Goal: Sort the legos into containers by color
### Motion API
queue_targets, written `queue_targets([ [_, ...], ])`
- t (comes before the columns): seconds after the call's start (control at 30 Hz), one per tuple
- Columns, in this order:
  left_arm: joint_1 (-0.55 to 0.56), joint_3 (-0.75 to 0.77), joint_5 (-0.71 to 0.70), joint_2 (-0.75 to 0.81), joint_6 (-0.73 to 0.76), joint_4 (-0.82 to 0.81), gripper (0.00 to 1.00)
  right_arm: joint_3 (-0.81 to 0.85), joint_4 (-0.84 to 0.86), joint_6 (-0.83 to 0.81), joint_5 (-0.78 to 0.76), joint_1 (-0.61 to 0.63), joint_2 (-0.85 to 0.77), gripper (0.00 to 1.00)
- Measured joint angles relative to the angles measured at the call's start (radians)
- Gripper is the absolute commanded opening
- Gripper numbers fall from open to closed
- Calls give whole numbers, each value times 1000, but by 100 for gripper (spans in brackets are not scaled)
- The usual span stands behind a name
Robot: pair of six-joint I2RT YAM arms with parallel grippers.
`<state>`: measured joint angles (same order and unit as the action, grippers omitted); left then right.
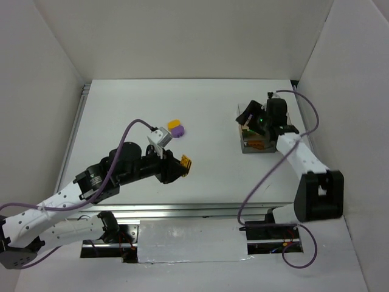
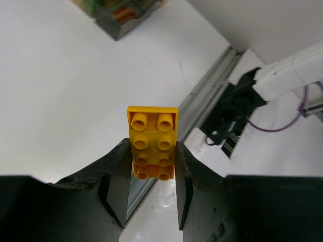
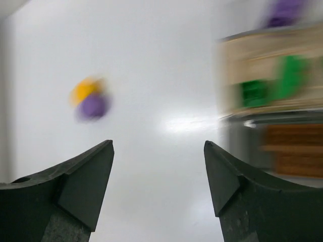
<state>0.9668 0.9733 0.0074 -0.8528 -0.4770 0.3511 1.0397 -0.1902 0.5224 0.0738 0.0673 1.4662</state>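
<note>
Studded yellow lego (image 2: 152,132) in left gripper (image 2: 151,151)

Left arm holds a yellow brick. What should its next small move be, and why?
Probably swing right toward the container: the left gripper is shut on the yellow brick mid-table, the container sits far right, and the right gripper there is open.

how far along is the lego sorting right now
Partly done. The container holds green legos and orange-brown legos, though that wrist view is blurred. In hand: the left end effector is shut on a yellow lego. Left: a second yellow brick and a purple lego wait on the table. The right end effector is open, empty.
</note>
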Motion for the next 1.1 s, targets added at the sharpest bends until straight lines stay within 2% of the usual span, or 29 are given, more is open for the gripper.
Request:
queue_targets([
  [0.13, -57, -15, 199, -42, -27, -126, 0, -229, 205, 10, 488, 51, -326, 82],
  [0.27, -115, -43, 413, -85, -60, -275, 0, -336, 325, 35, 711, 240, -601, 85],
  [0.33, -116, -45, 488, -102, -75, -323, 0, -350, 391, 62, 777, 321, -677, 85],
  [0.43, -116, -45, 563, -111, -80, -372, 0, -369, 475, 108, 826, 375, -748, 84],
  [0.53, -116, -44, 612, -115, -88, -405, 0, -374, 499, 128, 840, 423, -764, 80],
  [0.73, -116, -44, 656, -125, -110, -442, 0, -374, 499, 142, 842, 489, -745, 79],
  [0.83, -116, -44, 660, -132, -110, -441, 0, -373, 496, 145, 834, 519, -726, 69],
  [0.87, -116, -44, 660, -135, -110, -441, 0, -372, 496, 143, 827, 530, -722, 55],
  [0.93, -116, -44, 660, -142, -108, -440, 0, -368, 492, 139, 819, 552, -716, 42],
  [1.03, -123, -44, 660, -142, -122, -427, 0, -362, 485, 125, 804, 562, -713, 16],
  [1.07, -126, -44, 659, -142, -123, -427, 0, -361, 486, 124, 802, 562, -710, 0],
  [1.1, -127, -44, 659, -142, -123, -426, 0, -361, 487, 124, 801, 562, -708, 0],
])
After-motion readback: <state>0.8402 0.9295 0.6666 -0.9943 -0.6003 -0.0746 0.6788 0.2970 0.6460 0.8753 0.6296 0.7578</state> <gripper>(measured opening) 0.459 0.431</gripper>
